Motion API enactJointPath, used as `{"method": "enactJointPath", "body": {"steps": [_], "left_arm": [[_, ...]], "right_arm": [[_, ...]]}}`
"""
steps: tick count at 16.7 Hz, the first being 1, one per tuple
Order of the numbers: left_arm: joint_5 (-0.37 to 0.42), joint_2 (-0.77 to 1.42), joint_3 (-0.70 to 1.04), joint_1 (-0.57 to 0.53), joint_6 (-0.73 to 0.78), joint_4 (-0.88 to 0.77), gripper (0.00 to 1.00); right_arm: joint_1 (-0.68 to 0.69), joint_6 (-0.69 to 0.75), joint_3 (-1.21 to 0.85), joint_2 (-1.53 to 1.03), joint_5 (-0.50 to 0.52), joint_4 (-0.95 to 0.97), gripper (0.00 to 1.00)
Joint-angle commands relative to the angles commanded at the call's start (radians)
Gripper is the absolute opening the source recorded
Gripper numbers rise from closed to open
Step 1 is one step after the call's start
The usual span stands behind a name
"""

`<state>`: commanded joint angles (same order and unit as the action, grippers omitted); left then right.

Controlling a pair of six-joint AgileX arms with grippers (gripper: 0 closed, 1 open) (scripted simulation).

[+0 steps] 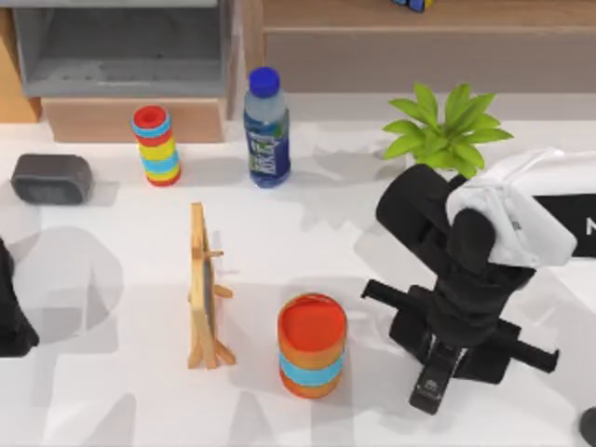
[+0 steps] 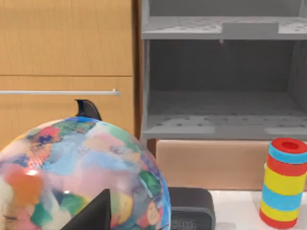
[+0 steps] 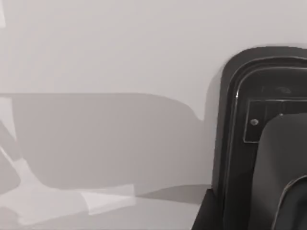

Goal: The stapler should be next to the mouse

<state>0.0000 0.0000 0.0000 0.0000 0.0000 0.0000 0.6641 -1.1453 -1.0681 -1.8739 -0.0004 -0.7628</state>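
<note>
The slim black stapler (image 1: 430, 384) with a small pale label lies lengthwise at the front right of the table, its end sticking out from under my right gripper (image 1: 447, 349). That gripper comes down from above and is shut on the stapler, whose black body (image 3: 261, 129) fills one side of the right wrist view just above the white table. The mouse (image 1: 588, 426) shows as a curved dark edge at the table's front right corner, well to the right of the stapler. My left gripper (image 1: 11, 321) stays parked at the left edge.
A fat striped can (image 1: 312, 345) stands just left of the stapler and a wooden easel (image 1: 207, 291) further left. At the back are a slim striped can (image 1: 156, 146), a water bottle (image 1: 266, 128), a plant (image 1: 447, 130) and a dark grey box (image 1: 51, 179). A colourful globe (image 2: 76, 177) looms close.
</note>
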Motion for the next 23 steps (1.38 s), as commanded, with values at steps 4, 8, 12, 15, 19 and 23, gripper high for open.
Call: {"method": "enactJointPath", "body": {"steps": [4,8,12,15,19,23], "left_arm": [[0.000,0.000,0.000,0.000,0.000,0.000,1.00],[0.000,0.000,0.000,0.000,0.000,0.000,1.00],[0.000,0.000,0.000,0.000,0.000,0.000,1.00],[0.000,0.000,0.000,0.000,0.000,0.000,1.00],[0.000,0.000,0.000,0.000,0.000,0.000,1.00],[0.000,0.000,0.000,0.000,0.000,0.000,1.00]], "right_arm": [[-0.001,-0.001,0.001,0.002,0.000,0.000,0.00],[-0.023,-0.027,-0.021,0.025,0.017,0.007,0.00],[-0.036,-0.041,-0.051,0.064,0.029,-0.041,0.00],[-0.011,-0.009,-0.058,0.062,0.007,-0.106,0.00],[-0.002,0.001,-0.060,0.059,0.000,-0.117,0.00],[-0.035,0.028,-0.070,0.058,0.002,-0.123,0.00]]}}
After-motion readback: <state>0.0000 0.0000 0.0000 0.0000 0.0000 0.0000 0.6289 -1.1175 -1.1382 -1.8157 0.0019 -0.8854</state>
